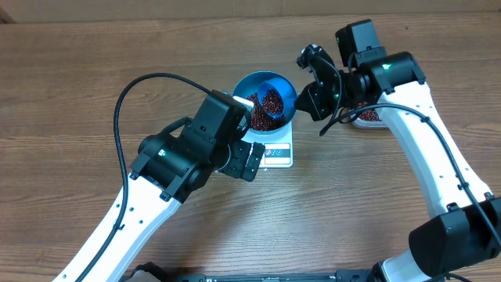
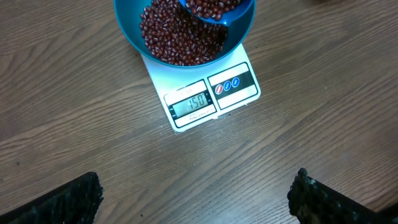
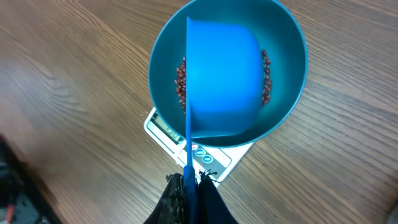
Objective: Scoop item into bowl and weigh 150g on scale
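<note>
The blue bowl (image 1: 252, 81) stands on the white scale (image 1: 279, 153) and holds a heap of red-brown beans (image 2: 171, 37). My right gripper (image 3: 191, 182) is shut on the thin handle of a small blue scoop (image 3: 224, 74). The scoop is tilted over the bowl with beans in it (image 1: 272, 99). In the right wrist view its back hides most of the bowl's (image 3: 289, 81) contents. The scale's display (image 2: 190, 104) is lit and faces my left gripper (image 2: 196, 196). That gripper hangs wide open over bare table in front of the scale (image 2: 233, 87), holding nothing.
A clear tub (image 1: 368, 116) with more beans sits at the right, partly hidden under the right arm. The left arm's black cable (image 1: 129, 90) loops over the table to the left. Wood tabletop (image 1: 78, 94) surrounds the scale.
</note>
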You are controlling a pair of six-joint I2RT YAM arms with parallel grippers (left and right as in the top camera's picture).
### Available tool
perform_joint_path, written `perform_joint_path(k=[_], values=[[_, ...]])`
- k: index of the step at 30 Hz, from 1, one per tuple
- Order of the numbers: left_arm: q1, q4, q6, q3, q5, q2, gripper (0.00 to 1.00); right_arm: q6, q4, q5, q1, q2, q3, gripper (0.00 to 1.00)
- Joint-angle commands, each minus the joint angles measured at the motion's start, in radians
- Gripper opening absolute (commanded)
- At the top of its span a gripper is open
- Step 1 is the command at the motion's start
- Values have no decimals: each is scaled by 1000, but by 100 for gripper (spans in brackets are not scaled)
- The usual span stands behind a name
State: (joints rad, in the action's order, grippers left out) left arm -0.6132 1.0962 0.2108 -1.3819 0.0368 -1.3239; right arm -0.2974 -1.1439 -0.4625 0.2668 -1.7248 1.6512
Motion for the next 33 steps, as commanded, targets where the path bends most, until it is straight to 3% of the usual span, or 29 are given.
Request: perform_joint_path(k=[1, 10, 19, 24, 33], values=[[6, 0, 11, -3, -4, 4, 100, 17, 5, -94, -32, 29, 29, 4], [6, 0, 11, -3, -4, 4, 100, 75, 6, -200, -111, 28, 10, 4], [6, 0, 11, -3, -4, 4, 100, 194, 5, -195, -361, 31, 11, 4], [6, 0, 11, -3, -4, 4, 99, 224, -18, -21, -489, 53, 13, 4], [6, 0, 11, -3, -4, 4, 100, 298, -76, 379, -505, 55, 12, 4]])
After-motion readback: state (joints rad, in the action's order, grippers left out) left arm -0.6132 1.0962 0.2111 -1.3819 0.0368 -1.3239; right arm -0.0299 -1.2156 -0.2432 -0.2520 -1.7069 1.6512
